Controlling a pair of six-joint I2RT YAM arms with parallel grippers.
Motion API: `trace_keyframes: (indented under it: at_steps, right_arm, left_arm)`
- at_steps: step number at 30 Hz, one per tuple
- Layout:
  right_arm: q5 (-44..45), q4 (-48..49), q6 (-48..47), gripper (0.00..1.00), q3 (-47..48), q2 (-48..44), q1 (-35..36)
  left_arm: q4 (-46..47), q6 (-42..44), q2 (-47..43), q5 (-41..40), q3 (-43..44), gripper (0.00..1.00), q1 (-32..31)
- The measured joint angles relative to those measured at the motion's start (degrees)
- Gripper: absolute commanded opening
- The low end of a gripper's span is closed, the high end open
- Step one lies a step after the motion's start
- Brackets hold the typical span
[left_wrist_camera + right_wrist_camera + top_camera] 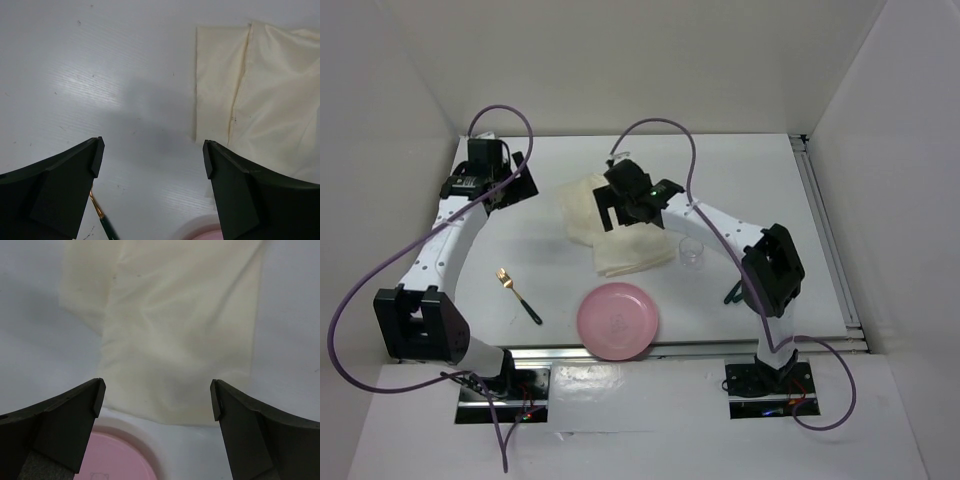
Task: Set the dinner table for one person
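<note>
Top external view, contents as they lie.

1. Counter (760,180): large matte white rectangle with silver rails (828,235) along its right and near edges. It fills the middle of the view, with both arm bases at its near edge, and carries every item below.
2. Cream cloth (620,225): rumpled and partly folded, at the centre of the counter towards the far side.
3. Pink plate (618,320): round, at the near edge and centred, just on the near side of the cloth.
4. Fork (518,294): gold head and dark handle, lying flat on a diagonal, left of the plate and apart from it.
5. Clear cup (691,252): upright, just beside the cloth's right edge.
6. Left pincer (512,180): above the far left of the counter, fingers spread wide and holding nothing. The left wrist view shows bare counter between the fingers, the cloth to the right and the fork's handle at the bottom edge.
7. Right pincer (616,205): above the cloth, fingers spread wide and empty. The right wrist view shows the cloth beyond the fingertips and the plate's rim below.
</note>
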Motion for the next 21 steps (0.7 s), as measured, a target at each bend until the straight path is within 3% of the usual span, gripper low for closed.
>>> trace_keyframes:
  at_steps: [6, 21]
  right_arm:
    - [-0.11, 2.32, -3.06, 1.0, -0.15, 0.85, 6.38]
    - [-0.11, 4.17, -4.81, 0.97, -1.09, 14.32, 11.13]
  left_arm:
    - [-0.46, -1.44, -0.02, 3.82, -2.84, 1.0, 3.21]
    - [6.34, -5.95, 9.14, 21.59, -12.68, 0.92, 3.82]
